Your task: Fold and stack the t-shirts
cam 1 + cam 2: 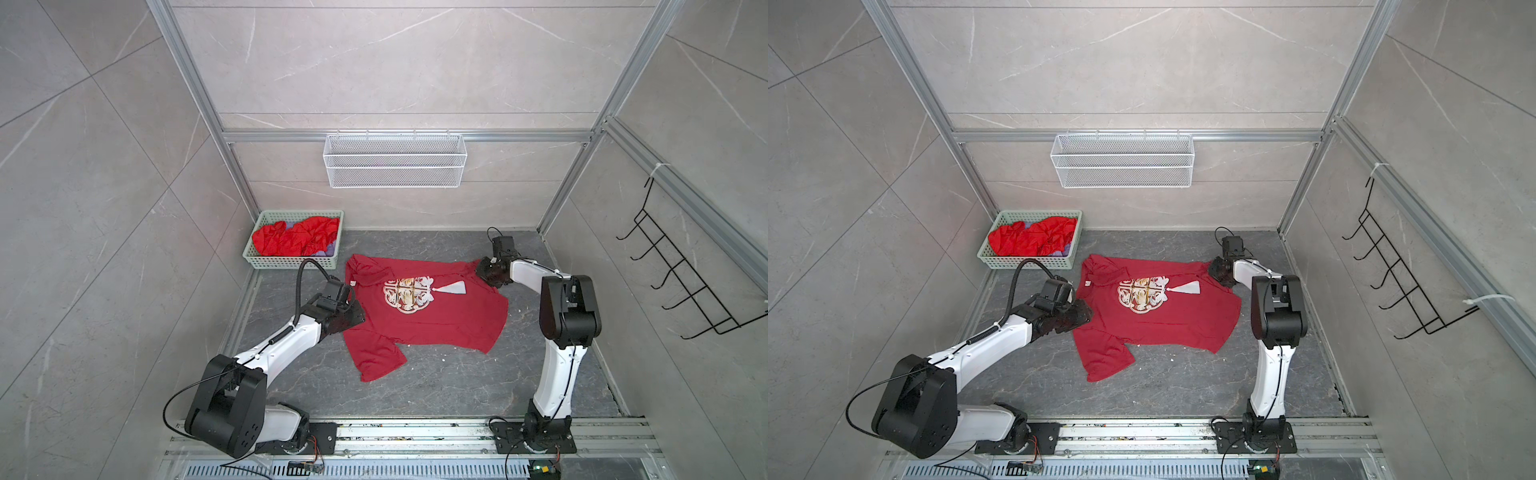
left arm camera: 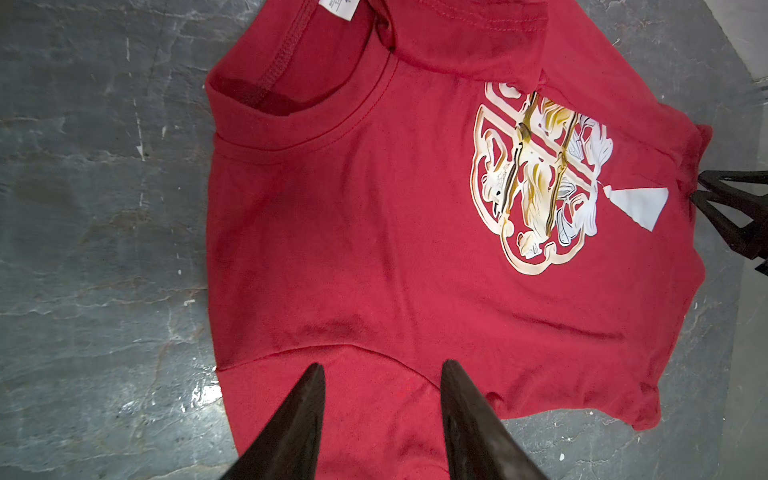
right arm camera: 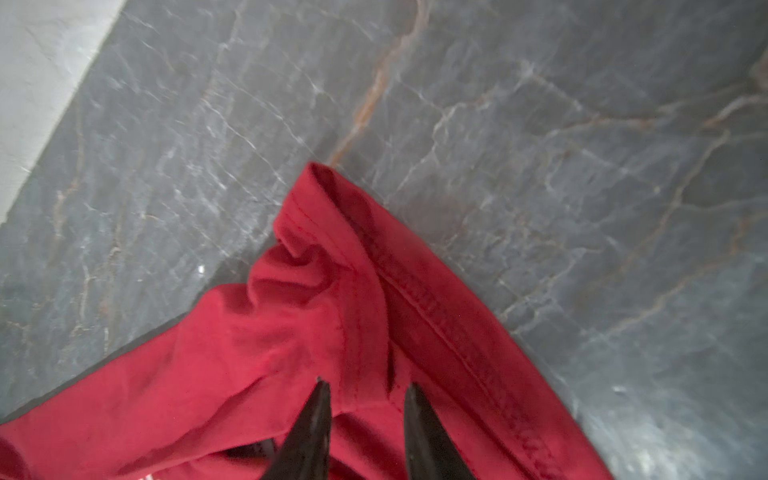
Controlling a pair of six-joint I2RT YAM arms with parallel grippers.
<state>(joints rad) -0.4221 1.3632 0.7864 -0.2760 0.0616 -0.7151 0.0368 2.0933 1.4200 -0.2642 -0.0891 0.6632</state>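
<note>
A dark crimson t-shirt (image 1: 428, 320) (image 1: 1163, 324) lies spread on the grey table, its white-gold round print (image 2: 540, 178) facing up and its white label (image 2: 338, 8) at the collar. My left gripper (image 1: 358, 316) (image 2: 384, 365) stands open over the near sleeve by the shoulder seam, with flat cloth under its fingers. My right gripper (image 1: 482, 268) (image 3: 367, 382) is at the far right hem corner of the t-shirt (image 3: 291, 324), jaws narrowed on a bunched fold that rises between them. More red t-shirts (image 1: 295, 239) lie crumpled in a green basket (image 1: 266, 262).
The green basket (image 1: 1000, 262) stands at the back left of the table, close to the shirt's collar. A white wire basket (image 1: 395, 160) hangs on the back wall. A black hook rack (image 1: 681, 282) hangs on the right wall. Bare table lies in front of the shirt.
</note>
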